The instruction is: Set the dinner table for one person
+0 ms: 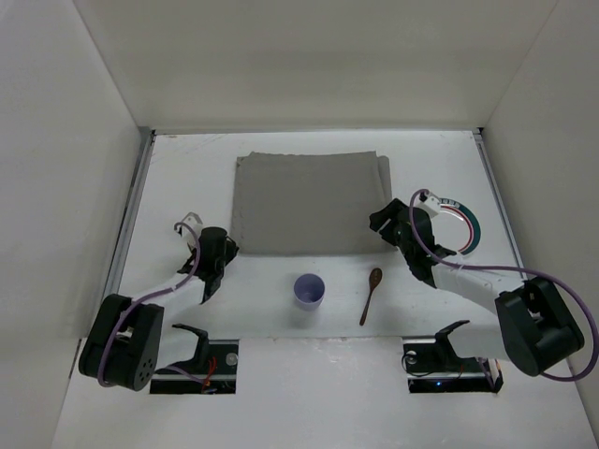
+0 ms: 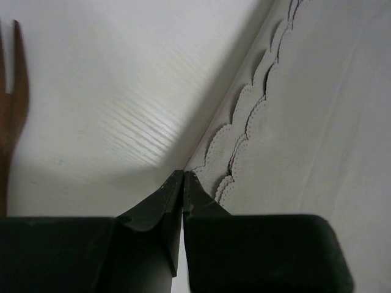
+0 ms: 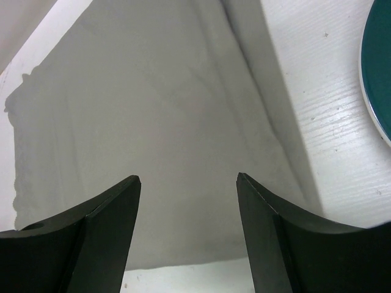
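Your left jaws are shut right at the scalloped near-left edge of the grey placemat [image 1: 304, 201], though whether cloth is caught between them is unclear; your right jaws stand wide above its near-right corner, holding nothing. The white desk [image 1: 187, 178] spreads beneath everything between the wall panels [image 1: 328, 56], so lower the right jaws onto that corner and close before pulling, moving both sides evenly.

Holds left claw [image 1: 223, 251] pinched fully together at near-left corner of grey placemat [image 1: 304, 201]; holds right claw [image 1: 384, 223] spread wide above its near-right corner, both arms bent.
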Available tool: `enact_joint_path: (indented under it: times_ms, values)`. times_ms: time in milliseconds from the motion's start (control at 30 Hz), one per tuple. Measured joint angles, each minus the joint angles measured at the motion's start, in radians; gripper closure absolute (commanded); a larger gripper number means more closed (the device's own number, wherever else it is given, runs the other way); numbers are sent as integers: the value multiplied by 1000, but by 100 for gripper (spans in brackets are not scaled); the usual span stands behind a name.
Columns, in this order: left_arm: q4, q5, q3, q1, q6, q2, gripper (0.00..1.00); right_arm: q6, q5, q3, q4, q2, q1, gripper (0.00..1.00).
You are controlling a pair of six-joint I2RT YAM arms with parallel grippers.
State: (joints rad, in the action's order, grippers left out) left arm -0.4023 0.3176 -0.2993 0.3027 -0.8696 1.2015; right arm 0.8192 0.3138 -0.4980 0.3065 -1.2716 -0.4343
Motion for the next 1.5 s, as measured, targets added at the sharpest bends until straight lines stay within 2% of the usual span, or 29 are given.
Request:
enact_joint_path:
  times_ms: [267,367,500,600,667,867,1033,1333,1500]
  values:
    - [27,5,31,-46,-10,-74,96,-3,9,-29,-26,-31,-6,30]
    - [35,9,43,-60,-22,-101,96,0,32,-32,-38,-39,-8,34]
    - [73,20,66,-62,-33,-178,95,3,53,-32,-45,-46,-23,47]
    - [100,31,77,-64,-36,-248,93,-17,60,-31,-52,-31,-40,71]
    - [117,36,82,-69,-38,-285,93,-36,62,-23,-54,9,-56,79]
    - [158,52,92,-68,-34,-354,73,-108,63,9,-48,195,-95,78]
    - [198,66,92,-16,-20,-445,68,-144,65,71,-43,286,-97,75]
    - [237,91,115,273,44,-739,60,-130,88,148,-100,470,-79,72]
    - [195,122,190,429,109,-780,57,-98,115,215,-113,612,28,74]
